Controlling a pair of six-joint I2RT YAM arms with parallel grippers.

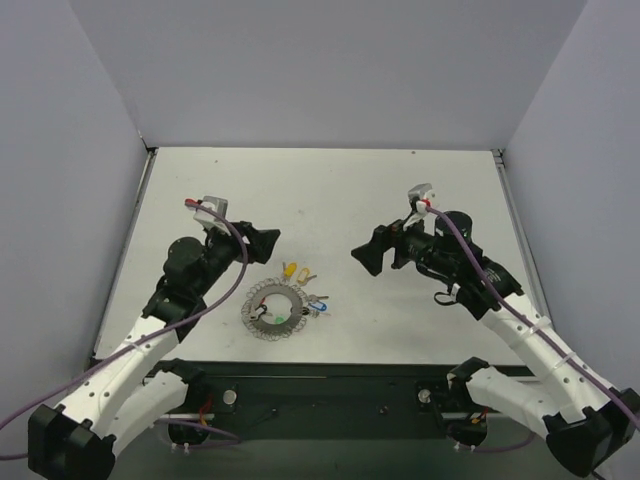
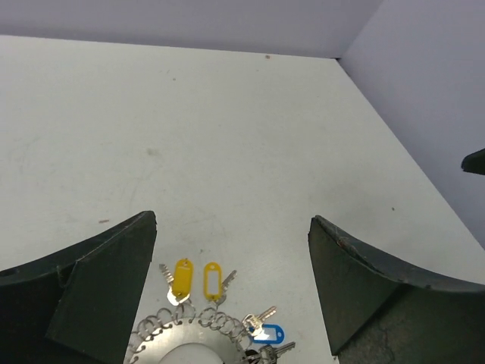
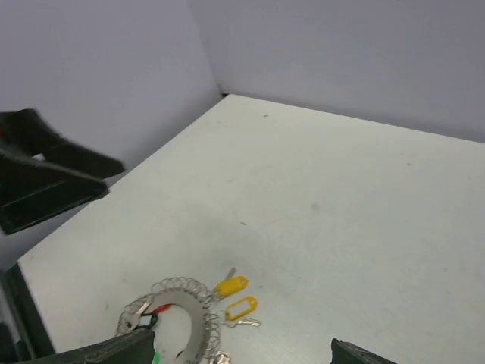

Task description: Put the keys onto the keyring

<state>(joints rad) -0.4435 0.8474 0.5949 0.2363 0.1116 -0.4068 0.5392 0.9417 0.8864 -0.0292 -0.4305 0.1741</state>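
In the top view the large flat silver keyring (image 1: 273, 308), fringed with coiled wire, is seen on the white bench (image 1: 400, 190) between the left end effector (image 1: 262, 243) and right end effector (image 1: 367, 255), so a pause between threadings is judged. In the left wrist view the left jaws are spread wide and empty, and whether the yellow-tagged keys at the ring's far edge are threaded cannot be told. In the right wrist view the right jaws are wide and empty; no container is seen, and a loose key is judged next to need pinching by its head.
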